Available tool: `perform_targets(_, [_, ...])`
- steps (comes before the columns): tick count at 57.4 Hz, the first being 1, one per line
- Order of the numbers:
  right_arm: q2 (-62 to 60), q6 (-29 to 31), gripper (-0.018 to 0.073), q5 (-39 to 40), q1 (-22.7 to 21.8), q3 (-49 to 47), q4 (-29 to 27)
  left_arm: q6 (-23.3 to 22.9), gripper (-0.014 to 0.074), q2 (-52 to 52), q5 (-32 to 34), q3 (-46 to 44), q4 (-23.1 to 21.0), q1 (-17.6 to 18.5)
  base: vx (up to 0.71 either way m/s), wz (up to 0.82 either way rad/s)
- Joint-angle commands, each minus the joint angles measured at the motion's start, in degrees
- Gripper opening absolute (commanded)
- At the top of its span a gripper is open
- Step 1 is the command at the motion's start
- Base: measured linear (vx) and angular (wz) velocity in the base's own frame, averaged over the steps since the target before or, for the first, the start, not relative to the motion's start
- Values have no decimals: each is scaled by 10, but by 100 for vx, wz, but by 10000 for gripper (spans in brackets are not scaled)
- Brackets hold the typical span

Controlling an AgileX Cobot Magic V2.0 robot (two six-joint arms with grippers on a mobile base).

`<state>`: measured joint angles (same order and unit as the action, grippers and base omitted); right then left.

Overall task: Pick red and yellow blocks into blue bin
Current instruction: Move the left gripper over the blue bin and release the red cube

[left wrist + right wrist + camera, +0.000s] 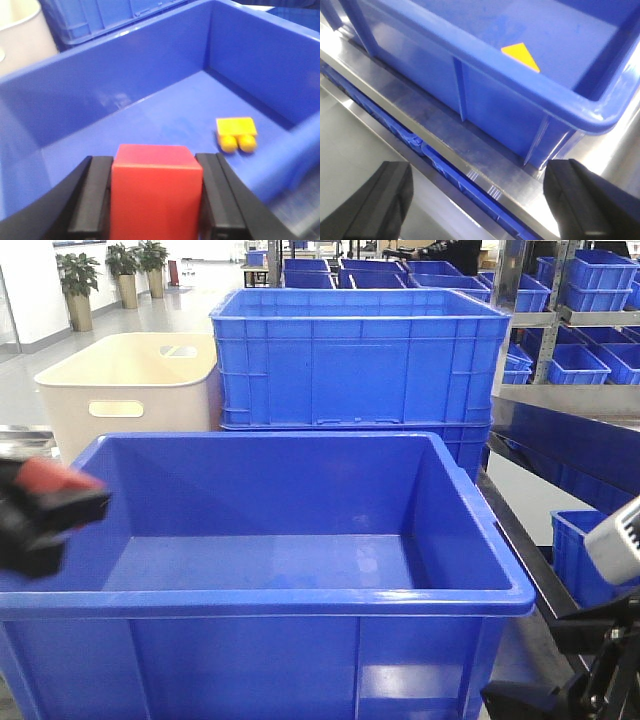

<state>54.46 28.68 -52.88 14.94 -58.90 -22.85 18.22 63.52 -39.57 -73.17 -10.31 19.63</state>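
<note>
The blue bin (270,598) stands in front of me, its near rim low in the front view. My left gripper (62,508) hovers over the bin's left rim, shut on the red block (48,477). In the left wrist view the red block (155,170) sits squarely between the gripper's (156,212) black fingers (95,200), above the bin floor (150,115). The yellow block (236,133) lies on the bin floor near the right wall; its corner also shows in the right wrist view (521,55). My right gripper (480,205) is open and empty, outside the bin (520,90) over the steel table (485,145).
A beige tub with handle slots (130,390) stands behind the bin at left. Stacked ribbed blue crates (360,360) stand right behind it. Shelves with small blue bins (590,300) are at the right, and another blue bin (578,550) sits low beside the table's edge.
</note>
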Motion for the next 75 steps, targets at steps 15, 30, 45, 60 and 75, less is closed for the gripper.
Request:
perform_targets(15, [-7, 5, 577, 35, 0, -15, -14, 8, 209, 198, 21, -145, -9, 2, 0, 0])
perform_targets(30, [-7, 5, 577, 36, 0, -15, -15, 6, 442, 269, -14, -171, -9, 2, 0, 0])
perform_targets(45, [-7, 5, 577, 37, 0, -15, -14, 7, 648, 262, -16, -175, -5, 2, 0, 0])
perform_targets(60, [-7, 5, 577, 39, 0, -15, -13, 7, 627, 174, -34, -177, -6, 2, 0, 0])
perform_targets(75, [-7, -106, 559, 23, -1, -15, 88, -56, 549, 18, -168, -156, 25, 2, 0, 0])
